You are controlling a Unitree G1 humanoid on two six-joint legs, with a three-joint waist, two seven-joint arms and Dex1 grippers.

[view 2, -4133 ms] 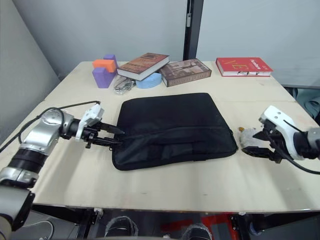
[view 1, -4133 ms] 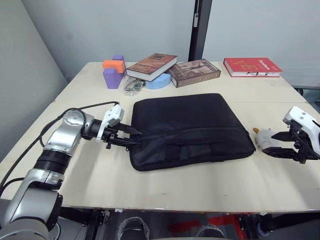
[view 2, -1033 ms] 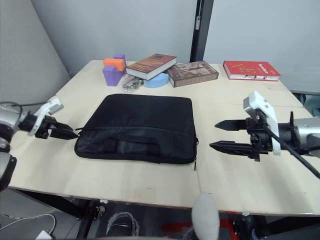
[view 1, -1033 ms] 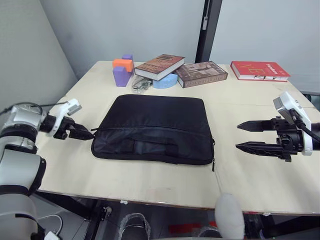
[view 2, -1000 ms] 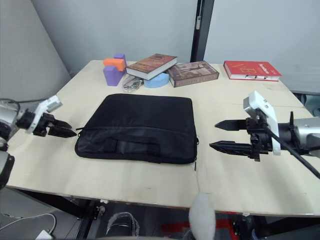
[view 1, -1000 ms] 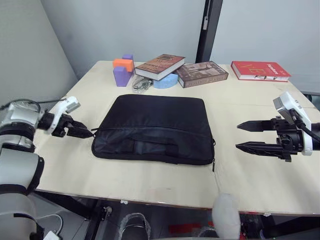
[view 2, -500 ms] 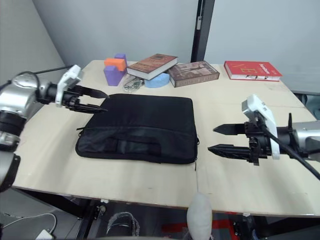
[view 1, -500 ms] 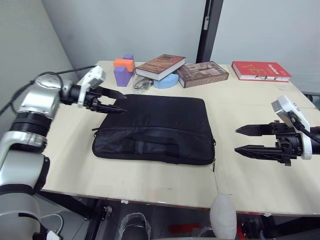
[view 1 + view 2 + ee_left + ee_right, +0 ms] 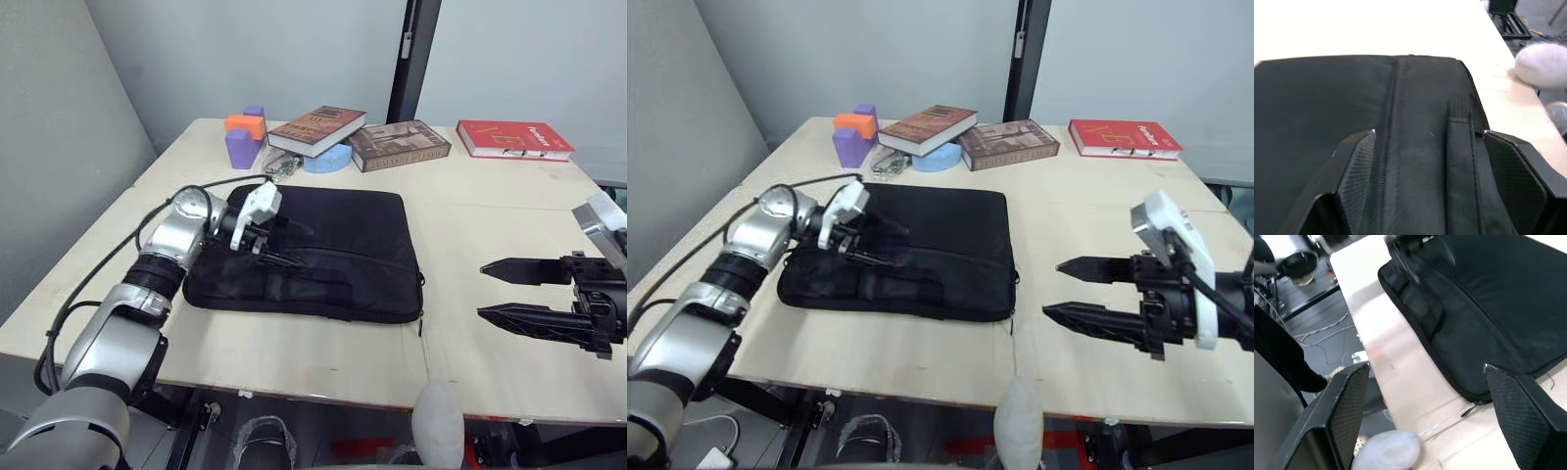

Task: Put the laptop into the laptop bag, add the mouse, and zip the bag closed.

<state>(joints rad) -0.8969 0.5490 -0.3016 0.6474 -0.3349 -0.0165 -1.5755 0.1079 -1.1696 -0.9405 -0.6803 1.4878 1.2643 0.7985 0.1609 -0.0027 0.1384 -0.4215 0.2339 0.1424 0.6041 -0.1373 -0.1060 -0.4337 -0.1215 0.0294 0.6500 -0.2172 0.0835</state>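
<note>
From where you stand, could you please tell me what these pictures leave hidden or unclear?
- Inside of the large flat black fabric laptop bag: hidden by its own fabric in both eye views, so whether the laptop and mouse are in it cannot be told.
- Left gripper: its dark fingertips blend into the bag beneath them in the left eye view.
- Small tangled item beside the purple block: too small to identify.
- Red book: cover text too small to read.

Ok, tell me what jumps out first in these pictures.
The big black laptop bag lies flat mid-table, and the left gripper hangs open over its left part near the zipper line. The right gripper is open above bare table to the bag's right. Along the far edge sit books and coloured blocks.
</note>
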